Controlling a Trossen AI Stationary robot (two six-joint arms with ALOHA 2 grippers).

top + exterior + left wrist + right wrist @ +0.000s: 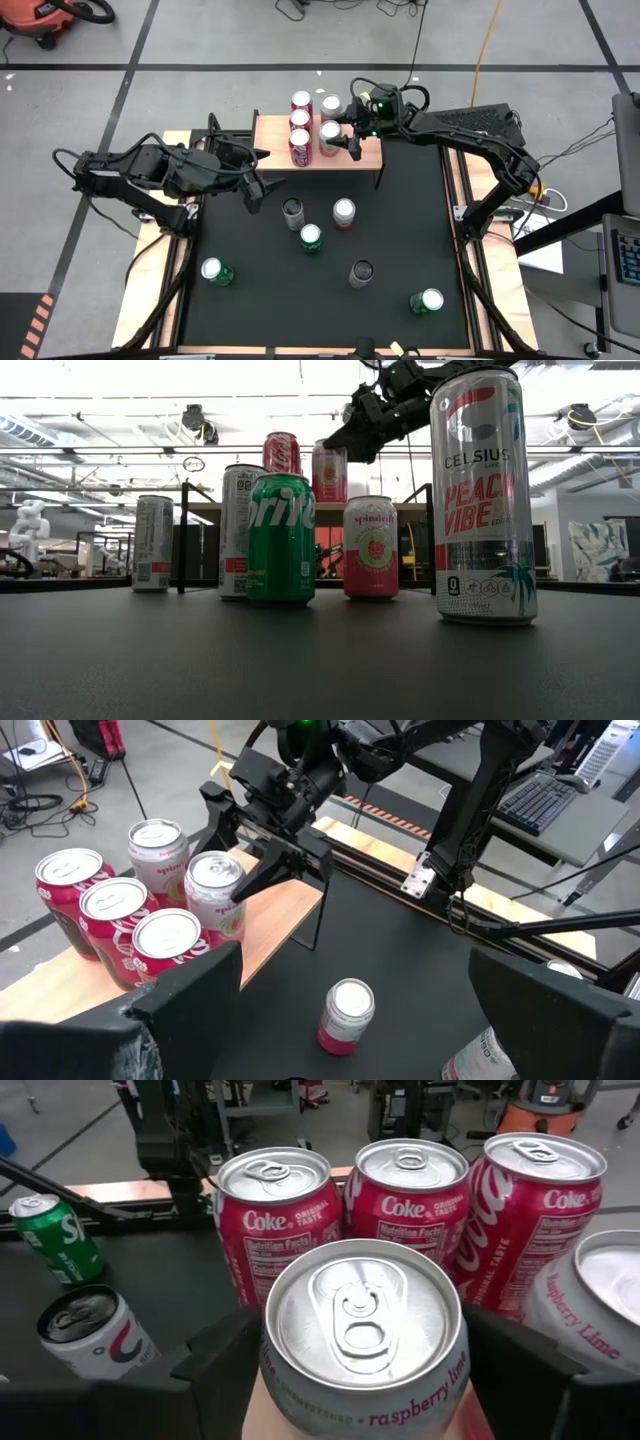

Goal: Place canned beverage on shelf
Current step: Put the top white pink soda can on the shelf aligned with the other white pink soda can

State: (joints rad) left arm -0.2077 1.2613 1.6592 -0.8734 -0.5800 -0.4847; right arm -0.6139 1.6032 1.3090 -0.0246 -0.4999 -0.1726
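Straddling the raspberry can (365,1345) on the shelf (365,155), the right gripper (340,128) looks just released. Lifting crookedly could topple neighbouring Cokes (410,1205). Left gripper (262,172) waits open.

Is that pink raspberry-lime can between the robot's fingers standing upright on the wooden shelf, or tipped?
Upright: the pink raspberry-lime can shows its round lid squarely, its base on the light wooden shelf beside three red Coke cans.

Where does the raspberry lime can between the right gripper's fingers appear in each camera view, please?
High view: raspberry lime can on the shelf, right of the Coke cans.
Low view: upper centre, under the right gripper.
Left wrist view: left.
Right wrist view: centre foreground.
Shared landmark: the Coke cans.
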